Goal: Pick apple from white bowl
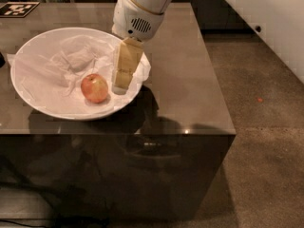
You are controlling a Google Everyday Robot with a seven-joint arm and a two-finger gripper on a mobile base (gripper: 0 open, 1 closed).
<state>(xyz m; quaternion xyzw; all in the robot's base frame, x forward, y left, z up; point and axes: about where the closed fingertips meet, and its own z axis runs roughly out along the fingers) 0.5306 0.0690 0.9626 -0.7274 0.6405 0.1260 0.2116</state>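
Smooth round apple [94,88] is seen on crumpled paper [71,61] in glossy white bowl [47,103]. Tan gripper [120,86] is placed just right of it; its openness cannot be told.

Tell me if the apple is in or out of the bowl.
In: the apple sits on paper inside the white bowl; the gripper hangs beside it.

Dim warm light, dark shadow beside end effector [121,85] over white bowl [52,106]
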